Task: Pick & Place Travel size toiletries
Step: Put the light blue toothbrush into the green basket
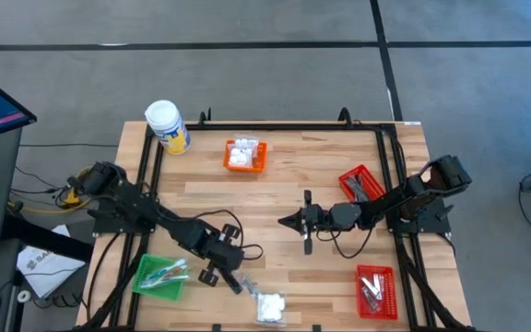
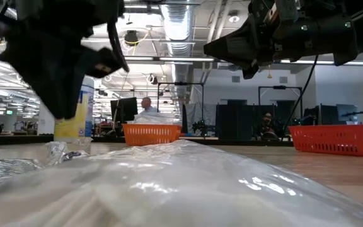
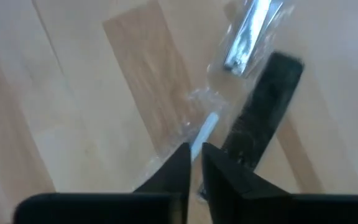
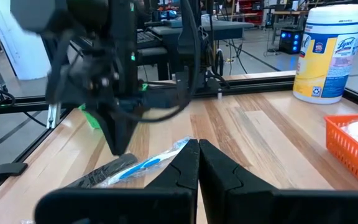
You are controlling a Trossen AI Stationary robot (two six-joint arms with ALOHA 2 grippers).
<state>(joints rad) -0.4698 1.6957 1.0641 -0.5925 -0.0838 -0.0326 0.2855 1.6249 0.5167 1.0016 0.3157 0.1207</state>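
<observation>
Hovering over a clear-wrapped stick (image 3: 205, 127), the left gripper (image 1: 233, 279) sits nearest the pile.
The stick's long axis runs straight out from its fingertips; the right gripper (image 1: 306, 221), pressed together, waits mid-table.

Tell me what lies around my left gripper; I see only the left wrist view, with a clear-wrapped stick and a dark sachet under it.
Observer: A pile of white packets lies just beyond the left gripper, at the edge of the table.
Operator: Give me the nearest basket.
Observer: The green basket sits on the far side of the left arm from that pile, already partly filled.
Operator: Report the right arm.
Observer: The right gripper hovers over the table's middle, jaws shut, holding nothing.
</observation>
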